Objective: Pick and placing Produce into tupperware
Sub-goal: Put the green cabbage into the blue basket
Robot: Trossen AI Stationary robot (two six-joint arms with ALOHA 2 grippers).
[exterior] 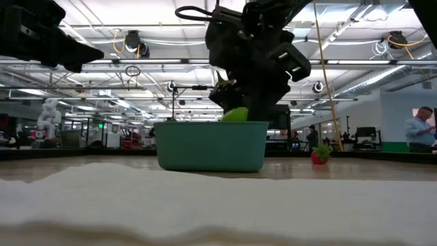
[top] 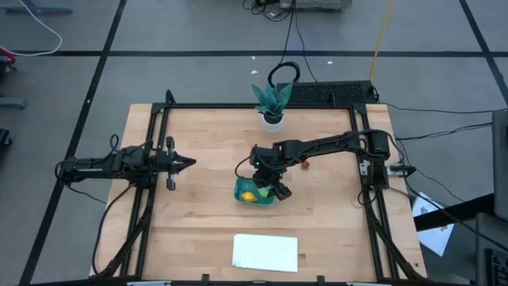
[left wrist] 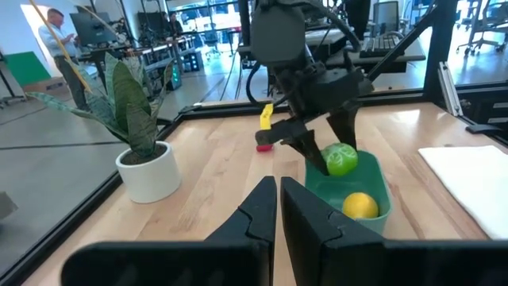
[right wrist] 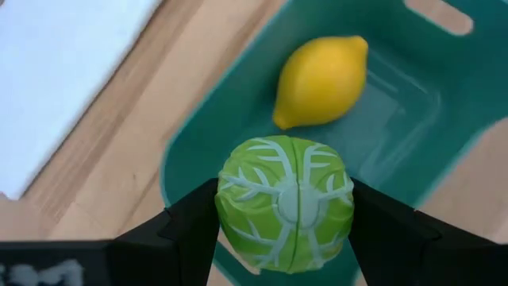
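Note:
The teal tupperware sits mid-table, with the yellow lemon lying on its floor. My right gripper hangs over the tub, shut on the round green piece; in the low view that piece shows just above the tub's rim. The small red piece rests on the table toward the right of the tub. My left gripper waits shut over the table's left part, well away from the tub. My right gripper pinches the round green piece between its two fingers, one pad on each opposite side. The fingers come from above, pointing down. The piece is lifted clear, hanging over the tub's inside beside the lemon.
A leafy plant in a white pot stands at the far edge. A flat white sheet lies near the near edge. Bare wood shows left of the tub. People stand in the room beyond the table.

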